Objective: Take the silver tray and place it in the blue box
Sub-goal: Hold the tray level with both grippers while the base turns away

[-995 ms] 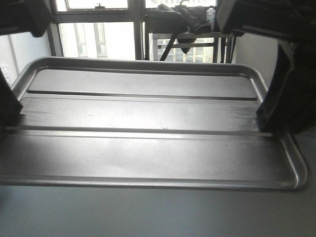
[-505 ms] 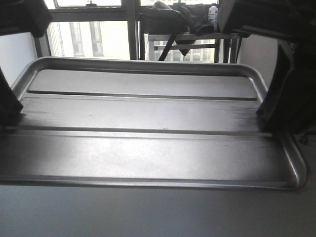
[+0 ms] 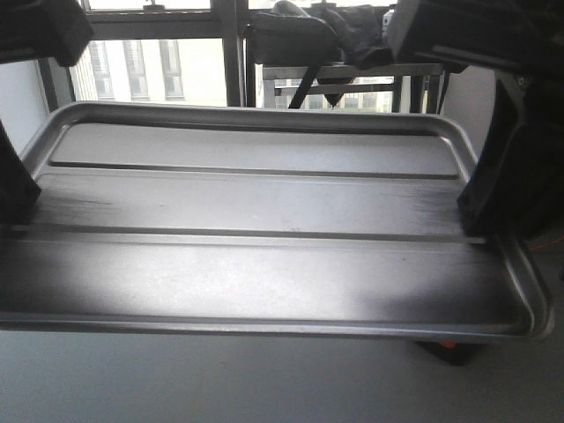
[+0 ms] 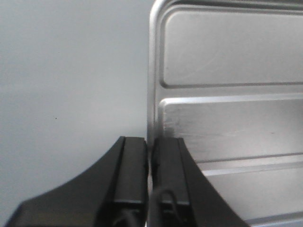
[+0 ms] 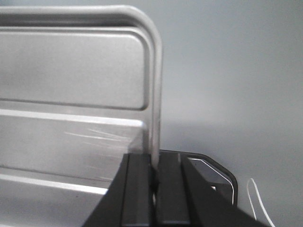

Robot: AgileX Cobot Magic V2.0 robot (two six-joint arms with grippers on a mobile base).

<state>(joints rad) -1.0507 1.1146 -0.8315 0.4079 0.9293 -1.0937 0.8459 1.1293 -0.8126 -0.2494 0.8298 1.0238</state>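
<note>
Windows (image 3: 159, 66) appear frontally only; left hand (image 4: 149, 142), right hand (image 5: 152, 158) pinch silver tray (image 3: 264, 203).

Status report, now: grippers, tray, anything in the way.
Left gripper shut on silver tray rim, left end. Right gripper shut on right-end rim. Tray held between both arms. Blue box not in view.

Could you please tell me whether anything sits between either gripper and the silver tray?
Nothing visible does. The left gripper and right gripper each clamp directly on an end rim of the silver tray. The blue box is out of view.
</note>
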